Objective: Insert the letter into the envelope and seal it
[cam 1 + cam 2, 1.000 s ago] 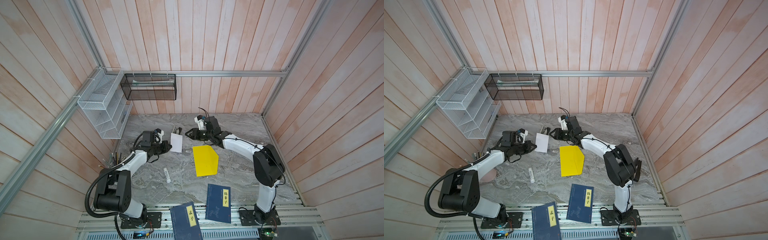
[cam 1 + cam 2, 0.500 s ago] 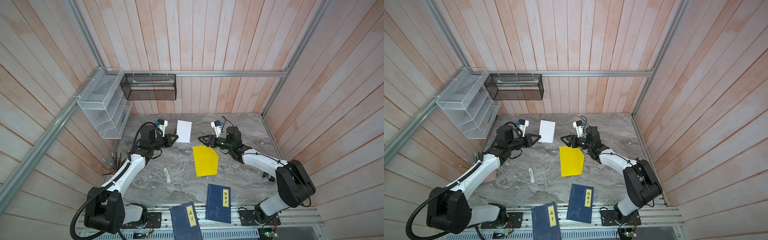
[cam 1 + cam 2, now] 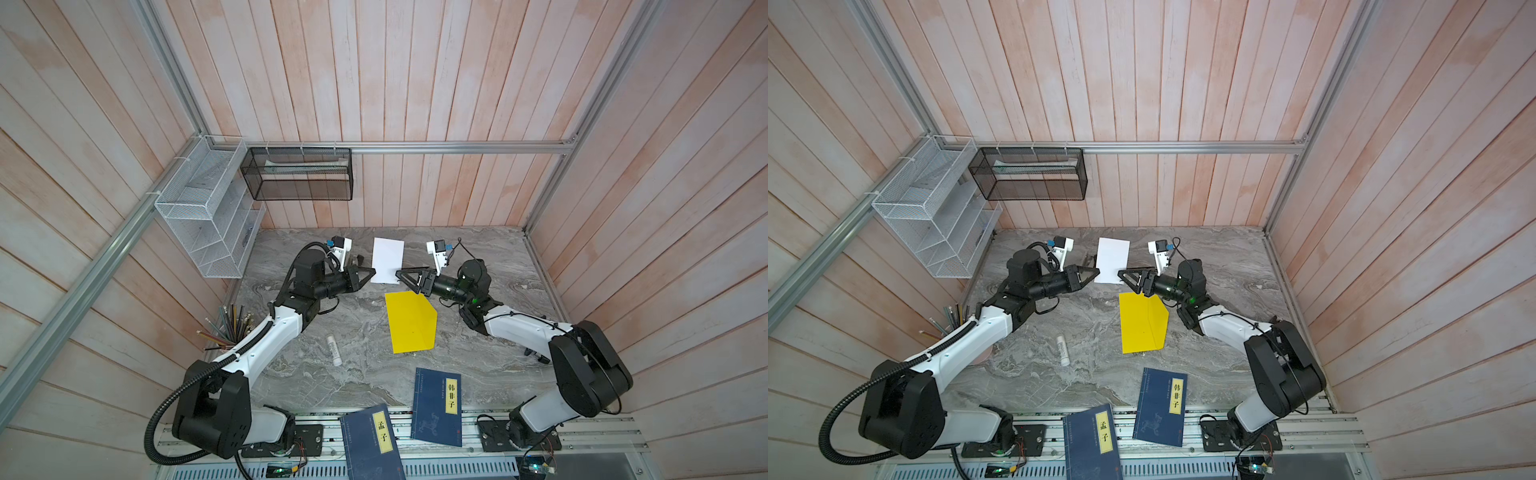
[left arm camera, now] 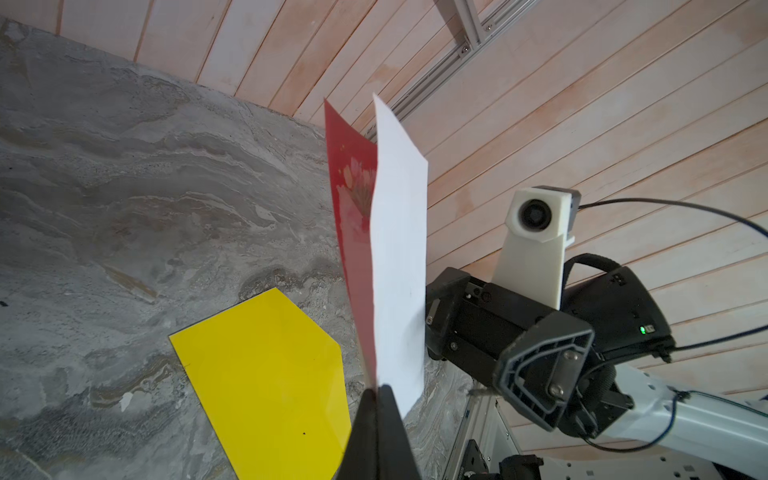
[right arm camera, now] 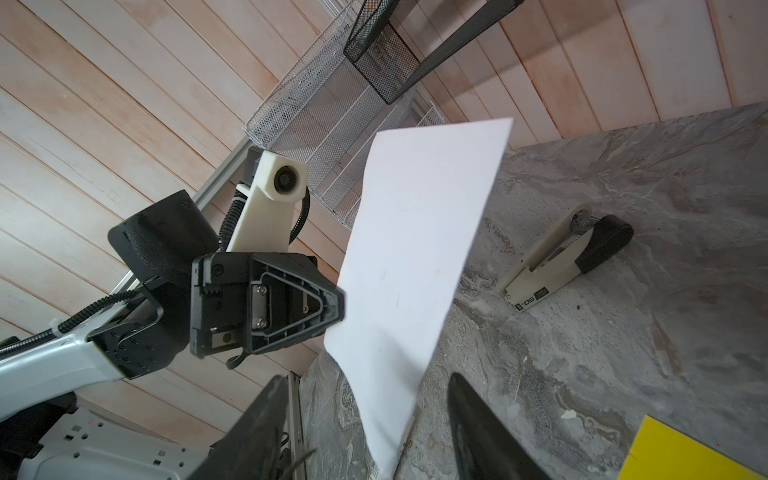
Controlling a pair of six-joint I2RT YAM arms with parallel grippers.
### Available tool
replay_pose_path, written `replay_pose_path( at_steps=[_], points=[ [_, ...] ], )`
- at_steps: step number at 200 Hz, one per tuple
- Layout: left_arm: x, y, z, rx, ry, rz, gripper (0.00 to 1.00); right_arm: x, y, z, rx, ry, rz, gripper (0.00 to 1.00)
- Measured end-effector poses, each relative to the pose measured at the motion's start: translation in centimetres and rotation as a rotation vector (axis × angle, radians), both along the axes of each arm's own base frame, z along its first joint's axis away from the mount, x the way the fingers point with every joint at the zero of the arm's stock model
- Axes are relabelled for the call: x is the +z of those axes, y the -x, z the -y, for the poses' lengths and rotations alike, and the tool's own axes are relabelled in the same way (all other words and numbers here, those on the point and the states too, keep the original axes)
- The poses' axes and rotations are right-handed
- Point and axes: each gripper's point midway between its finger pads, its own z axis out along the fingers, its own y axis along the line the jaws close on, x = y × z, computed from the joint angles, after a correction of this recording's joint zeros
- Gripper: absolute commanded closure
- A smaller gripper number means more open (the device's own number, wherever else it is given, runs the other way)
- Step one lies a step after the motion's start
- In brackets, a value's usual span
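Letter point(image 3: 387, 261) paper is pinched at one lower corner by the left gripper point(image 3: 371, 272), whose fingertips point(image 4: 380, 399) are pressed flat together on the sheet. The letter stands up off the table, slightly bowed. Its white reverse shows in both top views, and its red face with a small floral mark shows in the left wrist view.

The right gripper point(image 3: 405, 272) is at the opposite lower corner with its jaws spread. In the right wrist view the sheet hangs in the gap between the two dark fingers point(image 5: 478, 432). I cannot tell whether either finger touches the paper.

The envelope point(image 3: 410, 322) lies flat on the grey marble table point(image 3: 478, 365), just in front of the two grippers and below the raised letter, apart from it. Its tapered end points toward the right arm.

A beige and black desk tool point(image 5: 561, 262) lies on the table behind the letter. A white glue stick point(image 3: 334, 350) lies left of the envelope. Two dark blue books point(image 3: 438, 405) sit at the front edge of the table, well apart from the envelope.
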Motion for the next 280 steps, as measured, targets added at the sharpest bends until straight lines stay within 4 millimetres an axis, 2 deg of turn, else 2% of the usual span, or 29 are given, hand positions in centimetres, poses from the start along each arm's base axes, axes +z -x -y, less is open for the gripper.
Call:
replay_pose_path(
  at_steps=[32, 64, 85, 120, 134, 151, 169, 197, 220, 256, 280],
  points=[
    [0.5, 0.1, 0.6, -0.018, 0.032, 0.002, 1.0, 0.0, 0.0, 0.0, -0.001, 0.0, -0.001, 0.44],
    [1.0, 0.3, 1.0, -0.036, 0.054, 0.007, 1.0, 0.3, -0.1, 0.1, -0.004, -0.016, -0.012, 0.57],
    [0.9, 0.3, 1.4, -0.048, 0.058, 0.007, 0.99, 0.3, -0.3, 0.1, 0.002, -0.034, -0.032, 0.73],
    [0.1, 0.3, 2.1, -0.061, 0.054, -0.013, 0.97, -0.7, -0.6, -0.4, 0.023, -0.05, -0.107, 0.77],
    [0.0, 0.3, 2.1, -0.061, 0.055, -0.015, 0.94, -1.0, -0.6, -0.5, 0.029, -0.053, -0.13, 0.86],
    [0.1, 0.3, 2.1, -0.061, 0.057, -0.011, 0.86, -0.9, -0.5, -0.5, 0.037, -0.063, -0.148, 1.0],
    [0.2, 0.2, 2.1, -0.061, 0.057, -0.006, 0.65, -0.8, -0.4, -0.5, 0.043, -0.07, -0.16, 1.0],
    [-0.3, 0.2, 2.0, -0.051, 0.04, -0.018, 0.45, -0.7, -0.5, 0.0, 0.035, -0.068, -0.166, 1.0],
    [-1.4, 0.0, 1.5, -0.02, -0.006, -0.028, 0.41, -0.1, -0.8, 1.6, -0.022, -0.044, -0.144, 1.0],
    [-2.8, -0.3, 0.4, 0.041, -0.099, -0.045, 0.4, 1.7, -0.9, 4.8, -0.163, 0.028, -0.075, 1.0],
    [-3.3, -0.2, 0.6, 0.067, -0.167, -0.045, 0.4, 1.0, -1.0, 6.2, -0.247, 0.112, -0.073, 1.0]
  ],
)
